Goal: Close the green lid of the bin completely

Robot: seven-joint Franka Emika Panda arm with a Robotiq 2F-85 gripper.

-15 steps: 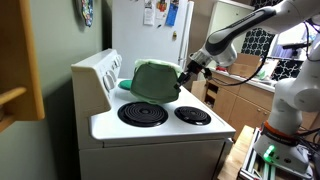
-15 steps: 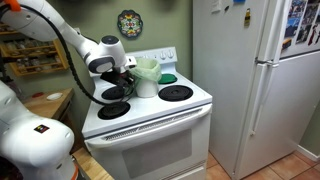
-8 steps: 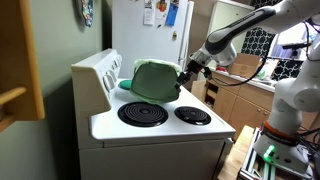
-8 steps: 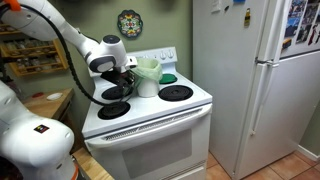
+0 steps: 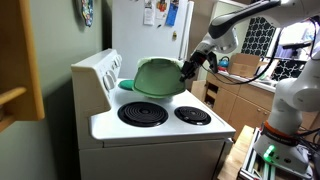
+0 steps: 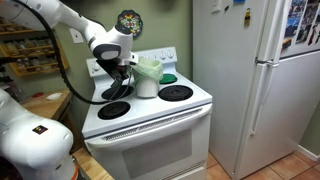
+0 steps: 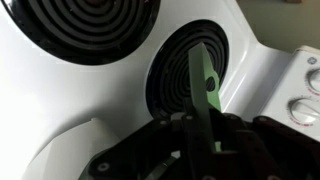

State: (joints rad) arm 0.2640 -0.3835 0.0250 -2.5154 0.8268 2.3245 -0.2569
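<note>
The green lid [image 5: 155, 78] stands raised and tilted over the back of the stove, hiding the bin in this exterior view. In an exterior view the pale bin [image 6: 148, 80] sits between the burners. My gripper [image 5: 185, 70] is at the lid's right edge, level with the bin's top [image 6: 127, 74]. In the wrist view the lid's thin green edge [image 7: 204, 75] runs between my dark fingers [image 7: 200, 125], which look shut on it. The hinge is hidden.
The white stove has two front coil burners [image 5: 143, 113] [image 5: 192, 115] and a raised control panel [image 5: 95, 75] behind. A flat teal-green disc [image 6: 170, 77] lies by the bin. A white fridge [image 6: 250, 80] stands beside the stove, a wooden counter [image 6: 50, 100] on the other side.
My gripper has risen a little and turned, and the green lid's held edge has come up with it, so the lid looks wider and more domed. The bin has stayed put.
</note>
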